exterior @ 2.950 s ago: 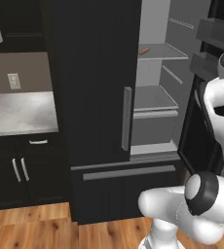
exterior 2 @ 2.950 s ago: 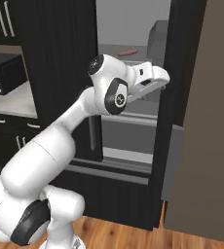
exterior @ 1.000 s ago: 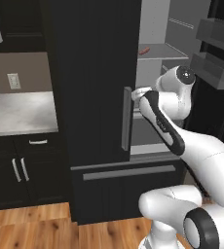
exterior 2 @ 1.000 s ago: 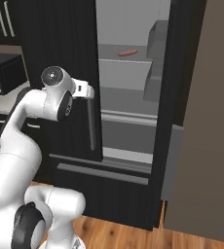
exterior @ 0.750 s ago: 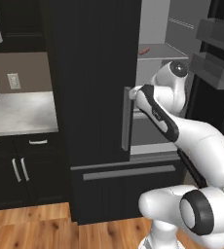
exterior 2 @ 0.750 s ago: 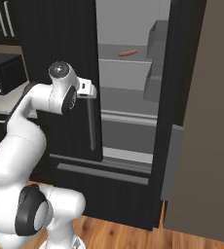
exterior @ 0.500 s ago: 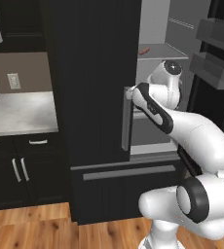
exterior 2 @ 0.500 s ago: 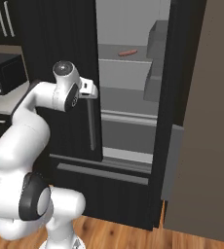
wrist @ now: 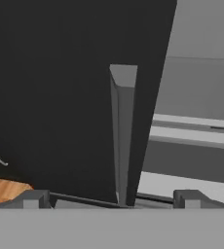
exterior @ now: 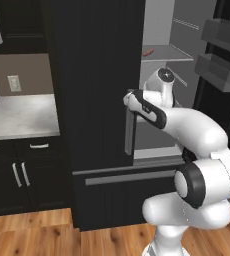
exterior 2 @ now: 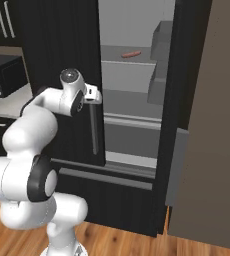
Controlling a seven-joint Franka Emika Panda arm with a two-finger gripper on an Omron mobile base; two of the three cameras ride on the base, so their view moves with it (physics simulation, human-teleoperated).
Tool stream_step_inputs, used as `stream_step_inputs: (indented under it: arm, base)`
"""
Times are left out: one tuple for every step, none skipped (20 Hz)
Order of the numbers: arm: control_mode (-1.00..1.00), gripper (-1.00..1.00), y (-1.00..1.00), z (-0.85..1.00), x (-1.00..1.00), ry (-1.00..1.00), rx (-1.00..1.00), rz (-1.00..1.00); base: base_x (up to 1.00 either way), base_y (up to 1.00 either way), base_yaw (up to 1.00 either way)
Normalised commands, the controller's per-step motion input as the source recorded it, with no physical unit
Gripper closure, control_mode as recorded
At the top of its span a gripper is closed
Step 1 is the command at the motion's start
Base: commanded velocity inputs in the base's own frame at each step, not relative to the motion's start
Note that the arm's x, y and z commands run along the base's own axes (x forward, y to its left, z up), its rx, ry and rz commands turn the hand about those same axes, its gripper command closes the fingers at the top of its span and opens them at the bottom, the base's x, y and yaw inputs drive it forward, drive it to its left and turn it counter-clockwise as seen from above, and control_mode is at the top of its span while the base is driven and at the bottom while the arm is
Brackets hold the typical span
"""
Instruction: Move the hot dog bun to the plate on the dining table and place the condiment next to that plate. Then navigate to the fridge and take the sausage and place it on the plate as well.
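While pincer gapes (empty), slim grey handle

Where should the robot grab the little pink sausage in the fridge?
Probably around the middle of the sausage, coming from the open front of the fridge. It lies flat on an upper shelf, slim and long, so the open tool should close across its narrow width from above, not along its length.

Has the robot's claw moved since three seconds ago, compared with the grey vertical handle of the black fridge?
Yes. The claw swung from the open compartment to the grey vertical handle, which it is now near, open.
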Motion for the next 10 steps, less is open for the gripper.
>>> stream_step_inputs:
  arm:
    - [-1.0,-1.0,0.01,-0.28,0.49,0.0,0.0,0.0]
    - [-1.0,-1.0,0.0,-0.25,0.52,0.0,0.0,0.0]
    - [-1.0,-1.0,0.0,-0.22,0.52,0.0,0.0,0.0]
    - [-1.0,-1.0,0.0,-0.19,0.52,0.0,0.0,0.0]
    - [-1.0,-1.0,0.0,-0.18,0.52,0.0,0.0,0.0]
    - [-1.0,-1.0,0.0,-0.16,0.5,0.0,0.0,0.0]
    - [-1.0,-1.0,0.0,-0.16,0.5,0.0,0.0,0.0]
    - [-1.0,-1.0,0.0,-0.16,0.48,0.0,0.0,0.0]
    - [-1.0,-1.0,0.0,-0.16,0.49,0.0,0.0,0.0]
    - [-1.0,-1.0,0.0,-0.17,0.48,0.0,0.0,0.0]
  base:
    - [0.0,0.0,0.0]
    - [0.0,0.0,0.0]
    - [0.0,0.0,0.0]
    - [0.0,0.0,0.0]
    - [0.0,0.0,0.0]
    - [0.0,0.0,0.0]
    - [0.0,0.0,0.0]
    - [0.0,0.0,0.0]
    - [0.0,0.0,0.0]
    - [0.0,0.0,0.0]
